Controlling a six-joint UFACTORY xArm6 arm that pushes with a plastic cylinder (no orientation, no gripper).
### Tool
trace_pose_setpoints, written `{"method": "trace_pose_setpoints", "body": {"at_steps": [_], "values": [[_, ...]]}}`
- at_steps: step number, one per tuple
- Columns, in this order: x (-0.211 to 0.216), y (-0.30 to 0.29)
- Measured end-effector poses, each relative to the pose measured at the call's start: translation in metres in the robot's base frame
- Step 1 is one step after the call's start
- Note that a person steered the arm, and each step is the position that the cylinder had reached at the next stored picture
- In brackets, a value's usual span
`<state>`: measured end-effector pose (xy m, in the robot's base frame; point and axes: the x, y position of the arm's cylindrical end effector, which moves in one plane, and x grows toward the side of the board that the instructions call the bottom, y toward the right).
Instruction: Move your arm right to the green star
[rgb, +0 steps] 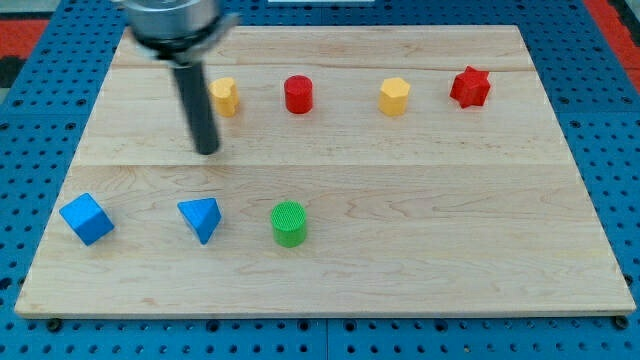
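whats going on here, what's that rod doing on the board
A robot arm ends in a dark rod, and my tip rests on the wooden board, touching no block. The nearest block is a yellow one, up and to the view's right of the tip. The only green block sits lower, to the view's right of the tip; it looks round rather than star-shaped. Also on the board: a red cylinder, another yellow block, a red star, a blue cube and a blue triangle.

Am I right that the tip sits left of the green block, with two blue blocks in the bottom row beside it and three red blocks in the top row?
Not quite: the camera view shows two red blocks in the top row, a cylinder and a star, with two yellow ones. The rest holds: my tip is up-left of the green block, beside the blue blocks.
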<state>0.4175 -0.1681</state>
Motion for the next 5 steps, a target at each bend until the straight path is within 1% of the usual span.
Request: {"method": "trace_pose_setpoints", "body": {"at_steps": [1,2,3,4,5], "values": [[-0.058,-0.078],[-0.124,-0.056],[-0.139,0.056],[-0.223,0.083],[-0.226,0.074]]}}
